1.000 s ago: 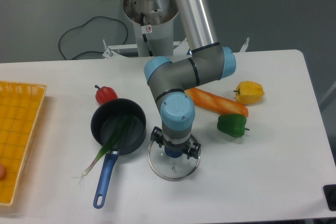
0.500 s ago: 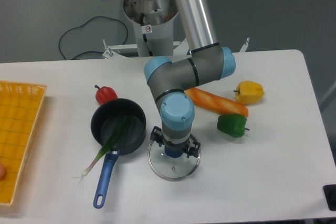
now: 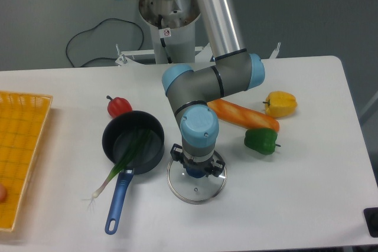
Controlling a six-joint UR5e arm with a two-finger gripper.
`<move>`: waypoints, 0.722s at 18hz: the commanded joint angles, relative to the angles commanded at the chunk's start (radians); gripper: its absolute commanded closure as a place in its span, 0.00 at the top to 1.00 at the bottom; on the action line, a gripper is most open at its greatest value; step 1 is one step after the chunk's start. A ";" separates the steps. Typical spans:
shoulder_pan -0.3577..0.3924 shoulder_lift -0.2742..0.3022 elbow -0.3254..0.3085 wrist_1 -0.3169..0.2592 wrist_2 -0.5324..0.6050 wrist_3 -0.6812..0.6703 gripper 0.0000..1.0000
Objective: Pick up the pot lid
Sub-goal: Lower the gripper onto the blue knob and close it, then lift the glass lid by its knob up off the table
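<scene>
The gripper (image 3: 197,163) reaches down over the pot lid from behind, its fingers drawn in on either side of the dark blue knob. It looks shut on that knob, though the fingers partly hide the contact. The round glass pot lid (image 3: 196,192) has a metal rim and lies about flat at the table's front middle. Whether its rim touches the table cannot be told.
Left of the lid stands a black pot (image 3: 107,140) with a blue handle (image 3: 119,202) and a green leek (image 3: 113,173) in it. Around are a red tomato (image 3: 119,107), carrot (image 3: 242,114), green pepper (image 3: 261,141), yellow pepper (image 3: 280,104) and yellow crate (image 3: 18,146).
The gripper's fingers have come closer together around the knob. The lid has shifted very slightly to the right. Other objects have stayed put.
</scene>
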 joint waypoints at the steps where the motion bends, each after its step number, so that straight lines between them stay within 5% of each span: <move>1: 0.000 0.000 0.002 0.000 0.002 0.003 0.41; 9: 0.005 0.023 0.048 -0.011 0.002 0.014 0.41; 13: 0.017 0.057 0.048 -0.075 0.005 0.102 0.41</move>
